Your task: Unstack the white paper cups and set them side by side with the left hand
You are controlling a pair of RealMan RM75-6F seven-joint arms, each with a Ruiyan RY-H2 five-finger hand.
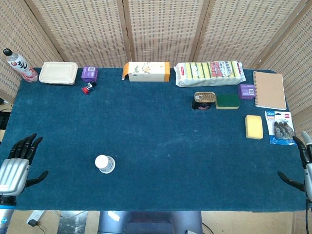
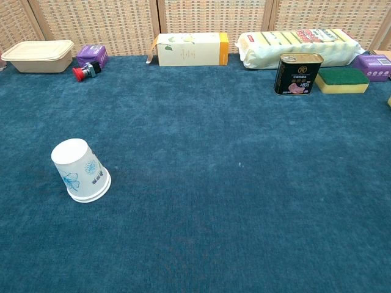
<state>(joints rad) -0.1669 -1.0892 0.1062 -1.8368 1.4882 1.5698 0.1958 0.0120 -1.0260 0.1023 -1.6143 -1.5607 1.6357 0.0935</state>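
Left hand (image 1: 14, 168) at near-left table edge, fingers apart, empty; stacked cups (image 1: 105, 164) inverted, well apart.

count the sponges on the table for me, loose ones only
2: a green sponge right of the tin can, and a yellow sponge nearer the right edge. The wrapped multipack holds more, uncounted.

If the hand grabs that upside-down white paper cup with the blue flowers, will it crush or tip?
The white paper cup stack looks thin-walled, so a firm squeeze would probably dent it. It likely weighs little and might slide on the blue cloth. Standing mouth-down on its wider rim, it seems fairly steady.
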